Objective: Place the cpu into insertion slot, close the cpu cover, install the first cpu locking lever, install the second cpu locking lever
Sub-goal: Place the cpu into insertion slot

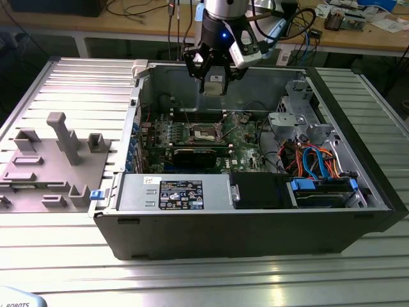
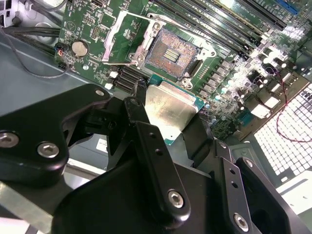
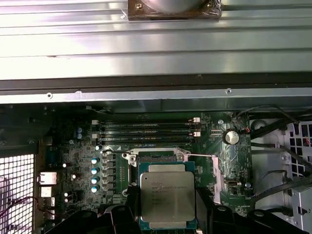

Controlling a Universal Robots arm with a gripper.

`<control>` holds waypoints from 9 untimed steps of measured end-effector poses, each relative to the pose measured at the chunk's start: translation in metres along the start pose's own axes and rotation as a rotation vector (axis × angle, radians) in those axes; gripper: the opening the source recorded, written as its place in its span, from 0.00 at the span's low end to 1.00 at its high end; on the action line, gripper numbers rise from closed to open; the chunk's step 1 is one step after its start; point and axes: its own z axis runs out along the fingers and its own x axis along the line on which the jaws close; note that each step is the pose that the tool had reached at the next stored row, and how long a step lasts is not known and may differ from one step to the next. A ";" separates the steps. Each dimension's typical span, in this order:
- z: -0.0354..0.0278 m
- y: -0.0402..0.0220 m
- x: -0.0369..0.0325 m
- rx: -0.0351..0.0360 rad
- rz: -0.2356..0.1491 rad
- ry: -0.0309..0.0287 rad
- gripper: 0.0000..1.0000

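My gripper (image 1: 214,84) hangs above the open computer case, over the back part of the green circuit board (image 1: 238,142). It is shut on the cpu (image 2: 168,106), a flat silver-topped square chip gripped by two opposite edges between the black fingers (image 2: 146,131). In the first wrist view the cpu (image 3: 167,196) sits just in front of the insertion slot (image 3: 157,157). The insertion slot (image 2: 170,53) lies bare, its contact field showing. Beside it, the cpu cover (image 2: 123,35) stands swung open. The cpu is well above the slot, not touching it.
Case walls (image 1: 140,96) surround the board. A silver-grey power supply (image 1: 182,192) and a drive bay with blue and orange cables (image 1: 316,163) fill the near side. Memory slots (image 3: 146,129) run along the slot. A grey fixture (image 1: 57,153) lies at the exterior view's left.
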 end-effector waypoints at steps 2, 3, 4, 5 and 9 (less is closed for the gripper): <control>0.0003 0.0000 0.0000 0.0001 0.000 0.0000 0.54; 0.0005 0.0000 0.0000 0.0000 0.000 0.0000 0.54; 0.0009 -0.0001 0.0000 0.0000 0.000 0.0000 0.54; 0.0011 -0.0001 0.0000 0.0000 0.000 0.0000 0.54; 0.0020 -0.0002 0.0000 0.0000 0.000 0.0000 0.54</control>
